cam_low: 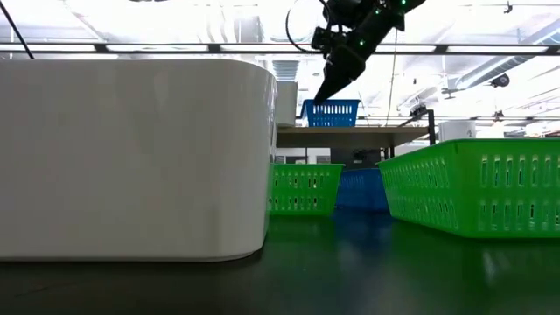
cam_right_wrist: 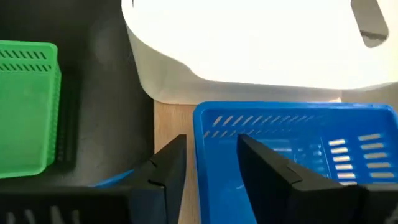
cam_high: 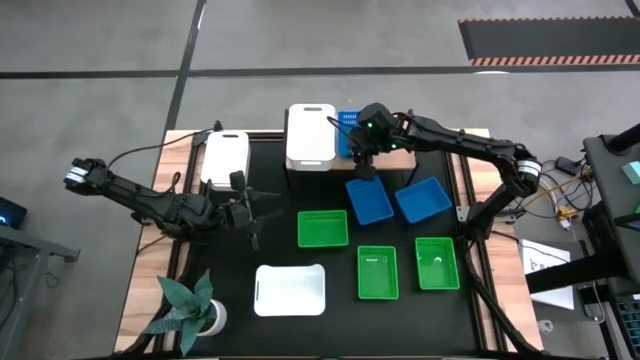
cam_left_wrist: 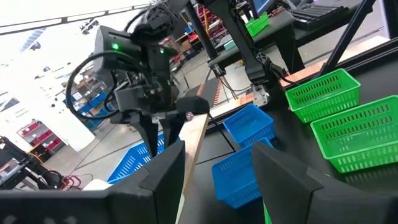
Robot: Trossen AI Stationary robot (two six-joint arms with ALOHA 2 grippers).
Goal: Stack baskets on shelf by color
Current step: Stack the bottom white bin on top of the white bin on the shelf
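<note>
A blue basket [cam_right_wrist: 292, 146] sits on the light-wood shelf [cam_right_wrist: 171, 121], beside a white basket [cam_high: 311, 135] that also rests there. My right gripper [cam_right_wrist: 208, 165] is open over the blue basket's end; one finger stands outside its wall [cam_right_wrist: 199, 134] and one inside. In the low view the right gripper [cam_low: 337, 74] hangs just above the blue basket [cam_low: 331, 112]. My left gripper [cam_high: 252, 212] is open and waits low over the table's left half, touching nothing. Two blue baskets [cam_high: 368, 200] [cam_high: 422, 199] lie on the table.
Three green baskets [cam_high: 323, 228] [cam_high: 378, 272] [cam_high: 437, 263] and a white basket [cam_high: 290, 290] lie on the near half of the table. Another white basket [cam_high: 225, 157] sits at the far left. A potted plant [cam_high: 190, 305] stands at the near left corner.
</note>
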